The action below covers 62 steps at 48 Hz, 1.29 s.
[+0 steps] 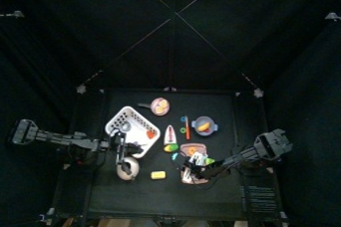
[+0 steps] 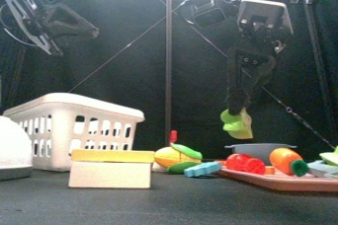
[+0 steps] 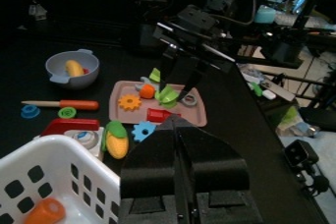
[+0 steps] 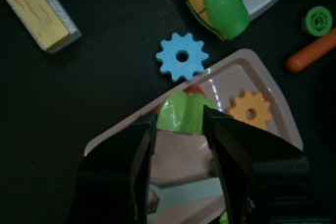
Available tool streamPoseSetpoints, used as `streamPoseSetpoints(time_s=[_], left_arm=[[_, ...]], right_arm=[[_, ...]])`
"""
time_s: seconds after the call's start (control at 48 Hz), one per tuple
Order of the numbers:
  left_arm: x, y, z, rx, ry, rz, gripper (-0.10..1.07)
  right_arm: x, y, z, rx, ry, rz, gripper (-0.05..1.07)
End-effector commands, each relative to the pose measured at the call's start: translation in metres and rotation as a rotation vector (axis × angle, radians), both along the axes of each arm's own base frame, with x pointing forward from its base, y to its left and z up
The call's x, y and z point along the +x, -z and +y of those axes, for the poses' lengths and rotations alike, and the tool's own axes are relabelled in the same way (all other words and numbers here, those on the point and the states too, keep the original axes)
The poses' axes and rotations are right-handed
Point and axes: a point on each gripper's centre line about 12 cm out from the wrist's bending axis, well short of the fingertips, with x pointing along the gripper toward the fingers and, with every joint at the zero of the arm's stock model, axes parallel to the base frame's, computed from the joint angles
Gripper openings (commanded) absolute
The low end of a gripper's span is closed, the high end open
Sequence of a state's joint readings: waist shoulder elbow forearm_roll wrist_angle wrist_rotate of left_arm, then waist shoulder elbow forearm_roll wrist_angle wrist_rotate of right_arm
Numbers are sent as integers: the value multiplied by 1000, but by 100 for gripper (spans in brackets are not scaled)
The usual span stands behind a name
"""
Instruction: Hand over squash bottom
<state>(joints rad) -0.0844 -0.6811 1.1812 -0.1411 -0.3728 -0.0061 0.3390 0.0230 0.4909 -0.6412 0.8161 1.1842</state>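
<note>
The squash bottom (image 2: 238, 122) is a stubby bright green piece hanging in the air above the pink tray (image 2: 280, 180). My right gripper (image 2: 239, 112) is shut on it from above. In the right wrist view the squash bottom (image 4: 180, 114) sits between the jaws, over the tray (image 4: 126, 133). From above, the right gripper (image 1: 197, 161) is over the tray at the front right. The left gripper (image 3: 180, 159) hangs raised near the white basket (image 3: 53, 184), jaws together with nothing between them, and faces the right arm (image 3: 187, 46).
A white basket (image 2: 73, 125) stands at the left, with a wooden block (image 2: 113, 168) before it. Corn (image 2: 176, 155) and a blue gear lie by the tray, and an orange gear lies on it. A bowl (image 1: 204, 125) and a frying pan sit farther back.
</note>
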Motion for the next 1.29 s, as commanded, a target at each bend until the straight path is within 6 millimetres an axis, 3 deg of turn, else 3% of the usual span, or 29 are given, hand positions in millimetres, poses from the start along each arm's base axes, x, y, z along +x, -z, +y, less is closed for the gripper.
streamPoseSetpoints(time_s=[0.0, 0.188, 0.333, 0.542, 0.729, 1.271], left_arm=[[3, -7, 0, 0, -2, -21, 32], [9, -9, -1, 6, 3, -23, 40], [19, -5, -4, 30, 19, 5, 56], [38, 2, -13, 89, 67, 43, 84], [53, 3, -17, 106, 81, 39, 100], [87, 13, -26, 174, 133, -15, 102]], right_arm=[[3, -25, -1, 13, -19, -85, 63], [14, -56, 0, -22, -128, -239, 63], [21, -77, -2, -48, -225, -360, 63], [33, -91, -11, -17, -301, -494, 63], [39, -97, -19, -7, -363, -560, 63], [44, -101, -22, 46, -436, -627, 63]])
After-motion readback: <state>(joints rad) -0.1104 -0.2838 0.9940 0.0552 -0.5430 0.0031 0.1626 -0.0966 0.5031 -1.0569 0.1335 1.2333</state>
